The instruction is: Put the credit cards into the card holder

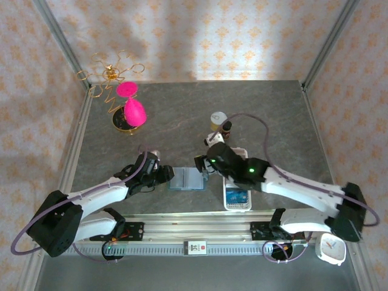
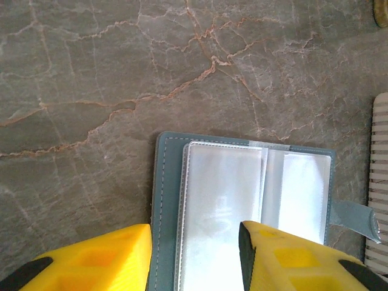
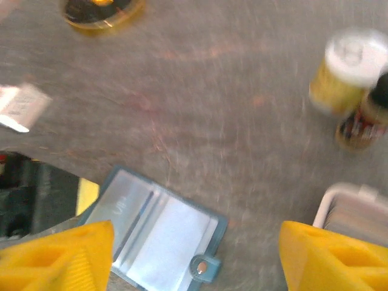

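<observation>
**1. Status.** The card holder [image 1: 187,179] lies opened flat on the table [image 1: 273,109] between the two grippers. Its clear sleeves [image 2: 224,200] face up and its snap tab [image 2: 357,219] points toward the white slotted tray [image 1: 237,208]. The credit cards [image 1: 237,196], a bright blue one uppermost, sit in that tray just right of the holder. I cannot tell whether any sleeve already contains a card.

**2. Tools.** The left gripper [image 2: 195,236] has its jaws part-way apart, straddling the holder's left cover. Nothing is clamped, and I cannot tell whether the tips press down on it. The right gripper [image 3: 197,242] hangs near the holder's far right corner, jaws wide and empty. Its wrist view is smeared.

**3. Hazards.** I judge the main risk to be the holder sliding or folding shut when a card is pushed in, if the left tips are not pinning it. A thin card may slip from the fingertips or come up two at once. A card edge may also catch the sleeve mouth and buckle.

**4. Clearance.** Holder and tray lie near each other, so the transfer is short, but the tray wall and the tab crowd that gap. The yellow jar [image 1: 218,119] and dark bottle [image 1: 227,127] stand just beyond the right wrist. The far table offers open room.
</observation>
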Robot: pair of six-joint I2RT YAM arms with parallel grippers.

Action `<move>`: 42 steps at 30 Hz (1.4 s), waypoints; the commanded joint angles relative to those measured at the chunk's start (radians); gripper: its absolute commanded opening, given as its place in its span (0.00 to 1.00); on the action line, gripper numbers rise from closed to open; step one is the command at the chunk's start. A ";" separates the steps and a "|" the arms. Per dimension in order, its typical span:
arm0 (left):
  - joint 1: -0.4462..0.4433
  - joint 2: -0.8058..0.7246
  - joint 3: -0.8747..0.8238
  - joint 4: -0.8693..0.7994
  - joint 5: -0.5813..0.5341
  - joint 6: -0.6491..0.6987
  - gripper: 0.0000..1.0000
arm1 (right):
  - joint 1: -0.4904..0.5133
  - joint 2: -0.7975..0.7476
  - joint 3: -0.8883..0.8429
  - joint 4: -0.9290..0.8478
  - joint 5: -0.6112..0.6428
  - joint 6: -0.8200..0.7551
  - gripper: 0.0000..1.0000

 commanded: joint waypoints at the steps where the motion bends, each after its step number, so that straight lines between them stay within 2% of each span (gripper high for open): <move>1: 0.000 -0.018 -0.001 -0.007 -0.013 0.021 0.44 | 0.000 -0.148 -0.096 0.007 -0.095 -0.483 0.77; 3: 0.000 -0.020 -0.001 -0.005 -0.012 0.020 0.44 | 0.000 -0.242 -0.168 -0.047 -0.148 -0.717 0.86; 5: 0.000 -0.022 -0.001 -0.007 -0.015 0.018 0.44 | 0.000 -0.324 -0.237 -0.084 -0.090 -0.877 1.00; 7: 0.000 -0.028 -0.004 -0.009 -0.017 0.014 0.44 | -0.006 -0.363 -0.283 -0.111 -0.014 -0.967 1.00; 9: 0.000 -0.035 -0.009 -0.008 -0.019 0.008 0.44 | -0.030 -0.363 -0.306 -0.193 0.005 -1.048 1.00; 14: -0.001 -0.032 -0.012 0.000 -0.018 0.007 0.44 | -0.085 -0.304 -0.335 -0.290 -0.017 -1.071 1.00; 19: 0.000 -0.017 -0.004 -0.013 -0.029 0.006 0.44 | -0.085 -0.271 -0.402 -0.244 0.001 -1.099 1.00; 29: 0.000 -0.015 -0.007 -0.012 -0.034 0.004 0.44 | -0.085 -0.140 -0.421 -0.184 -0.030 -1.109 1.00; 42: 0.000 -0.004 -0.015 -0.009 -0.044 -0.001 0.44 | -0.085 -0.136 -0.467 -0.131 0.010 -1.090 1.00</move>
